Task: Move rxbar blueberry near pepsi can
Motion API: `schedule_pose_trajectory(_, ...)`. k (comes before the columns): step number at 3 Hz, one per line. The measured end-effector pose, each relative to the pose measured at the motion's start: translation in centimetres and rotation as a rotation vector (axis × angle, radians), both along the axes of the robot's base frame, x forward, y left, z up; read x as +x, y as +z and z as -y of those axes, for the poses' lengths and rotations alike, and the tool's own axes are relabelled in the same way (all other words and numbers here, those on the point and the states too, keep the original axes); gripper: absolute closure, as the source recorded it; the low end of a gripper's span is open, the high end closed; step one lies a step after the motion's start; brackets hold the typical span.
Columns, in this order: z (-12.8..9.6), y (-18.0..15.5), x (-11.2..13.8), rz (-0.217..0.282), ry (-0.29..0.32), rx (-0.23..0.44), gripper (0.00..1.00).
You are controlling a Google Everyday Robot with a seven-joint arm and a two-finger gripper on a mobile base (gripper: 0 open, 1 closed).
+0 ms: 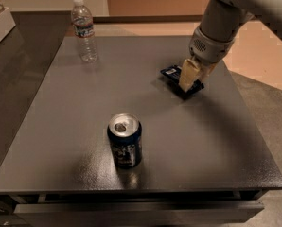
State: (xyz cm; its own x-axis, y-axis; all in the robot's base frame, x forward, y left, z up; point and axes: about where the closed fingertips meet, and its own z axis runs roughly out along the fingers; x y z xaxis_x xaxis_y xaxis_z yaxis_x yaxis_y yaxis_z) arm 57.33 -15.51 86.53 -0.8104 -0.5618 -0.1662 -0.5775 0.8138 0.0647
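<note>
End effector (190,81) around right half of rxbar blueberry (171,72)

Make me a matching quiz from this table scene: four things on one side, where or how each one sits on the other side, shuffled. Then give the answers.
Things:
1. pepsi can
2. water bottle
3. rxbar blueberry
4. gripper

Places and states:
A. dark blue wrapper, held at the far right of the table
B. upright near the front edge
C. pale fingers shut on a flat packet
D. upright at the far left corner

Pairs: 1-B, 2-D, 3-A, 4-C.
</note>
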Motion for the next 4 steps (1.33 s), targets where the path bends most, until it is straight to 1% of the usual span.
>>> schedule_pose_trajectory(1, -1.9, -0.7, -3.1, -0.039, 0.063, 0.02, 1.0)
schedule_pose_trajectory(2, -3.4, -1.1, -5.8, -0.065, 0.116, 0.039, 1.0)
schedule_pose_trajectory(3, -4.7, -0.7, -8.3, -0.07, 0.18, 0.042, 1.0)
schedule_pose_trajectory(4, -6.0, -0.3, -10.7, -0.063, 0.245, 0.043, 1.0)
